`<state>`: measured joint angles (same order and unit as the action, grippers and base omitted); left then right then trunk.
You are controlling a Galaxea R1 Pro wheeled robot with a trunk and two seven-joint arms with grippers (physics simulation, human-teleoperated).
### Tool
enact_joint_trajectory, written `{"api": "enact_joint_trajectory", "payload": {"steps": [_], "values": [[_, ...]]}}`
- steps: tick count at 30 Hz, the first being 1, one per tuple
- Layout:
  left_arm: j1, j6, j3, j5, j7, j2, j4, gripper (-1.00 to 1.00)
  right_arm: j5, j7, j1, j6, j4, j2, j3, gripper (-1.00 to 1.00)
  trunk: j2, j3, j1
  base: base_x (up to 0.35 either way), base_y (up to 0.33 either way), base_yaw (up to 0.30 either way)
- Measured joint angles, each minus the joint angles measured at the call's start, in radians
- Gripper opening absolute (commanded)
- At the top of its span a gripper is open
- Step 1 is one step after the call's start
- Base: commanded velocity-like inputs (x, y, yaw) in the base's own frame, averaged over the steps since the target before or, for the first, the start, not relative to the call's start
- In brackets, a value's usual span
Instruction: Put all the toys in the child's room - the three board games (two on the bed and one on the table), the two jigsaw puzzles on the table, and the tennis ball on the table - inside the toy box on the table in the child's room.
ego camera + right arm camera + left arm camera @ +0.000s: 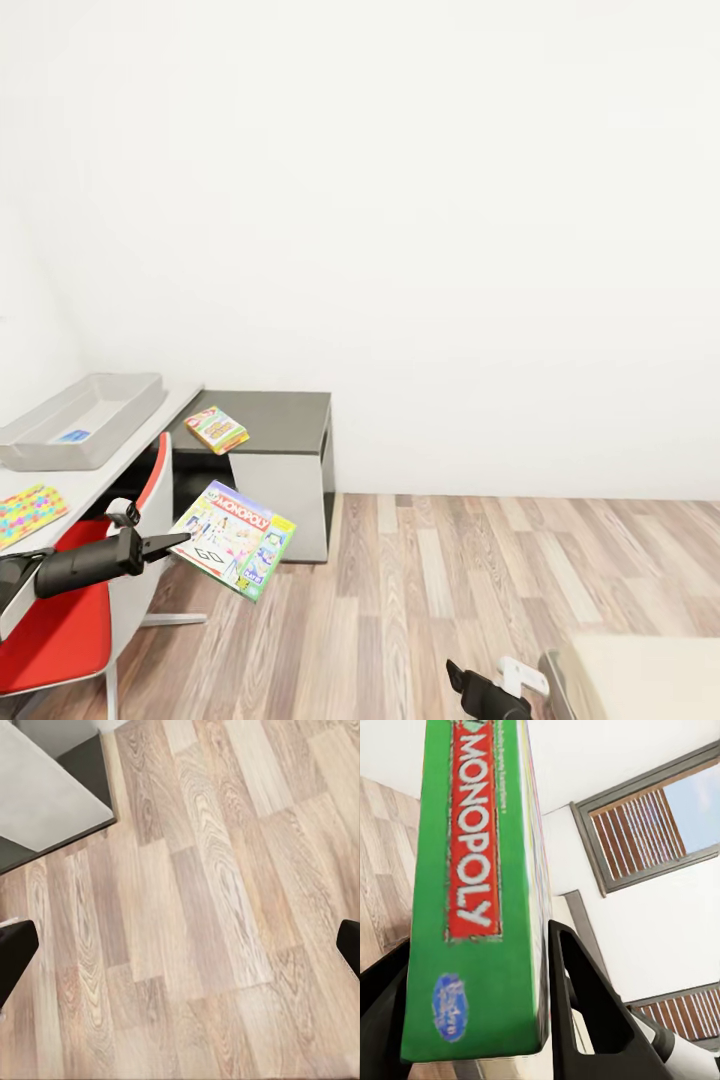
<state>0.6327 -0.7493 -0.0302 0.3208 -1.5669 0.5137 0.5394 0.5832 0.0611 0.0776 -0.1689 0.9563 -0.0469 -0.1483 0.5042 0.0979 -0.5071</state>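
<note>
My left gripper (pixel 168 545) is shut on the edge of the colourful Monopoly board game (pixel 235 538) and holds it in the air, tilted, in front of the grey cabinet. In the left wrist view the box's green edge (pixel 472 892) is pinched between both black fingers (pixel 585 1012). The light-grey toy box (pixel 100 395) stands on the pale table (pixel 90 480) at the left, with a small blue flat box (pixel 72 436) inside. A multicoloured jigsaw puzzle (pixel 28 512) lies on the table's near part. Low over the wood floor, my right gripper (pixel 180 949) is open and holds nothing.
A red chair (pixel 55 625) stands tucked under the table beneath my left arm. A dark-topped grey cabinet (pixel 290 420) adjoins the table and carries a small colourful printed box (pixel 216 429). The bed's corner (pixel 640 675) shows at the lower right. Wood floor (pixel 480 580) lies open between them.
</note>
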Motion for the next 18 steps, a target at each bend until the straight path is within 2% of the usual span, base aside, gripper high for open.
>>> {"api": "enact_joint_trajectory", "payload": {"steps": [18], "values": [[0.000, 0.000, 0.007, 0.000, 0.000, 0.000, 0.000, -1.00, -0.001, 0.000, 0.000, 0.001, -0.001, 0.001, 0.000, 1.00, 0.000, 0.000, 0.000, 0.212, -0.095, 0.000]]}}
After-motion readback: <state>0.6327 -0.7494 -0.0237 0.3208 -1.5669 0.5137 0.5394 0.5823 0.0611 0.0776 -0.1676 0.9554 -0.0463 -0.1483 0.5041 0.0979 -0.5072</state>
